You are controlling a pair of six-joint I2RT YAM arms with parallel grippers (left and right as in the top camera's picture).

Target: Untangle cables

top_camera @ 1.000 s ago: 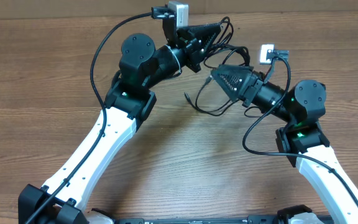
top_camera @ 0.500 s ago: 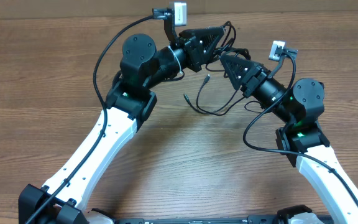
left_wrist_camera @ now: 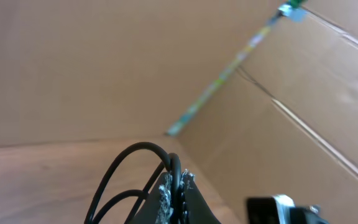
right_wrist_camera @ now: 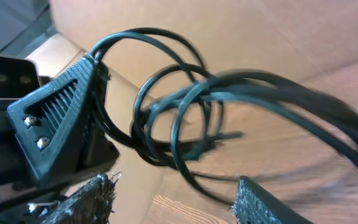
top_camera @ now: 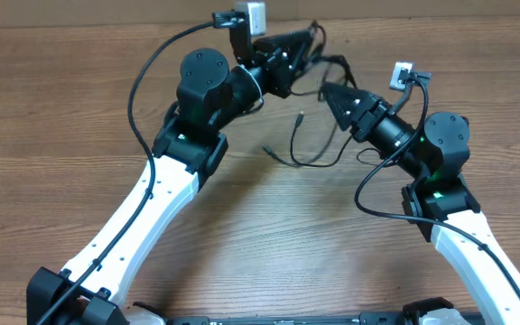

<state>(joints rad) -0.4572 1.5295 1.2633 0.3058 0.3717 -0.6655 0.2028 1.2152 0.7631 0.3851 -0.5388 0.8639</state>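
No text, brand or number can be read in any view. In the left wrist view, a pale strip [left_wrist_camera: 219, 78] runs up the cardboard wall [left_wrist_camera: 73, 62] toward 1 o'clock. Small stickers [left_wrist_camera: 293, 10] sit near 1 to 2 o'clock, and all are too blurred to read.

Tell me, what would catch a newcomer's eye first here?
At the far side of the wooden table, the left claw is clamped on a tangle of thin black cables, lifting their loops while loose ends trail toward the tabletop. Right beside it, the right claw gapes open, pointed straight at the loops.
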